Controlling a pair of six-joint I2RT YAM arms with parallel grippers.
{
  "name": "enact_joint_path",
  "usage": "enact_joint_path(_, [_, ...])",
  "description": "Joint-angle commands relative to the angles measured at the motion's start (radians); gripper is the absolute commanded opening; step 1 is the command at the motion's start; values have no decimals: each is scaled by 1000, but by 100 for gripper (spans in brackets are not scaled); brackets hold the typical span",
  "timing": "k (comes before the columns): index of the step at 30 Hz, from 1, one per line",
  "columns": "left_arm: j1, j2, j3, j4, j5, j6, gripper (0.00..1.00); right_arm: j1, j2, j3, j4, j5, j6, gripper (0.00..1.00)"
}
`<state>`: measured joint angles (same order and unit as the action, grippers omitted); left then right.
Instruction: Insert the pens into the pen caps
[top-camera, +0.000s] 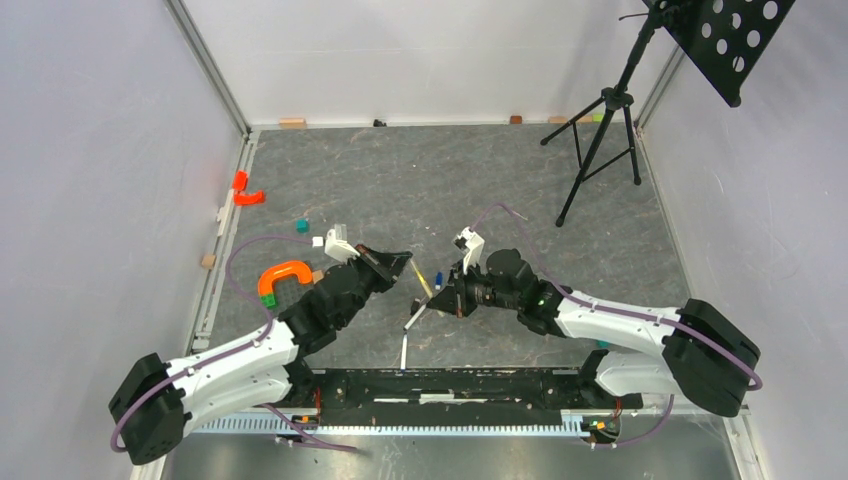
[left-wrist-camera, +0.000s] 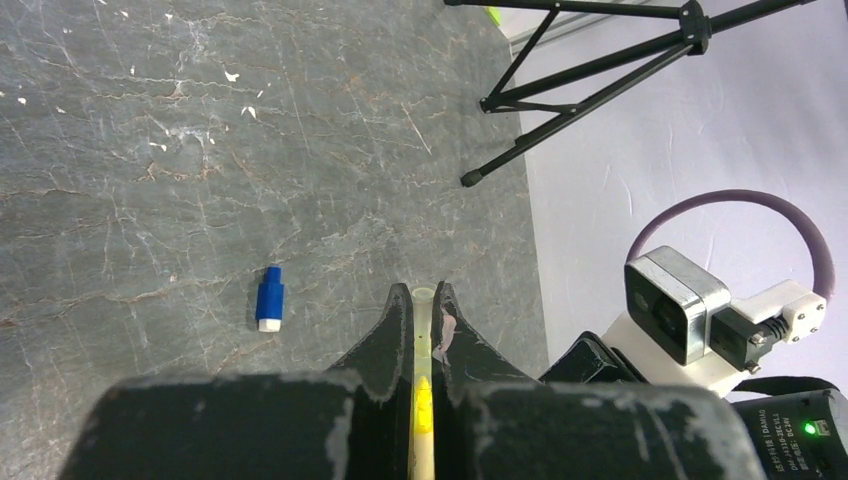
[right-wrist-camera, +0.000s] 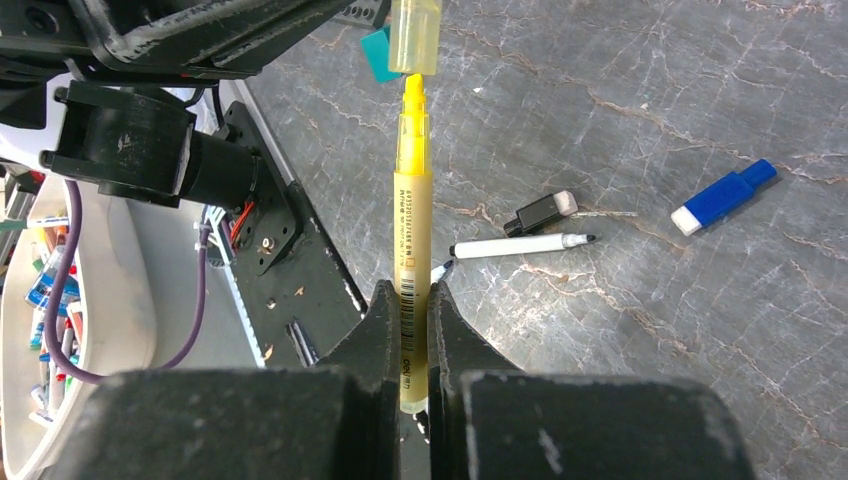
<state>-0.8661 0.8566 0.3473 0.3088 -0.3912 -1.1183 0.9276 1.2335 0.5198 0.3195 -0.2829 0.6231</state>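
Right gripper (right-wrist-camera: 412, 292) is clamped on the yellow pen (right-wrist-camera: 412, 200), whose nib sits at the mouth of the yellow cap (right-wrist-camera: 414, 35), not seated. Left gripper (left-wrist-camera: 423, 295) pinches that cap. Blue cap (right-wrist-camera: 723, 197) and black cap (right-wrist-camera: 540, 212) lie loose on the table (right-wrist-camera: 650, 80), with a white pen (right-wrist-camera: 520, 245) just beside the black one.

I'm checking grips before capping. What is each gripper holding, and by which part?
Right gripper pinches the yellow pen by its rear barrel, tip free. Left gripper pinches the yellow cap by its sides, one end sticking out.
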Motion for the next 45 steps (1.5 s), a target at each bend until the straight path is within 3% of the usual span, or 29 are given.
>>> enact_joint_path(1, [1,-21,36,16,-29,-2,2,2,0,14,34,22,-17,0])
enact_joint_path(34, [1,-3,63,-19,-40,25,2,3,22,90,-6,5,-44,0])
enact_joint_path(45, [1,-45,84,-72,-104,72,2,3,5,92,-24,3,-44,0])
